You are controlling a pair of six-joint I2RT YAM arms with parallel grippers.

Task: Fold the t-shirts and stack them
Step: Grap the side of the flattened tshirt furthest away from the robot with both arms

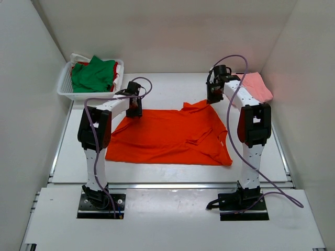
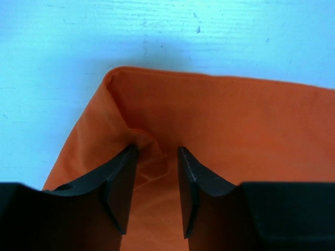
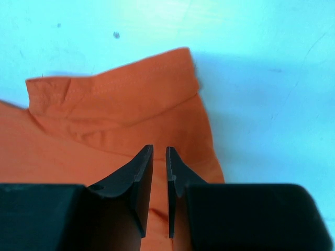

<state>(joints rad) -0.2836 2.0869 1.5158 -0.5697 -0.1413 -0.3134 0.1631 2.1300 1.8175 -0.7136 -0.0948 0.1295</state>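
Bright orange-red t-shirt (image 1: 167,138) of plain soft cloth lies spread on the white bench (image 1: 157,89). It spans the gap between the two sets of fingers, and most of it lies on the near side of them. Cloth mostly flat. A few creases and a doubled-over flap show toward the right-hand side. The near-right corner tapers to a point.

Left fingers (image 1: 136,111) sit at the shirt's far-left corner. They stand partly apart, with a puckered ridge of cloth rising between the tips. Cannot tell whether they clamp it or only straddle it. Beyond the tips the cloth edge is smooth and rounds a corner, with bare bench past it.

Right fingers (image 1: 211,99) sit at the far-right corner, closed to a thin slit and hovering above the orange-red t-shirt. The cloth lies below them. Just beyond the tips lies a sleeve with a stitched hem, slightly rumpled.

Pale pink t-shirt (image 1: 257,86) lies crumpled in a heap to the right of the right fingers, apart from them.

Green t-shirt (image 1: 94,76) is bundled loosely in a white plastic mesh basket (image 1: 64,86), beyond and to the left of the left fingers.
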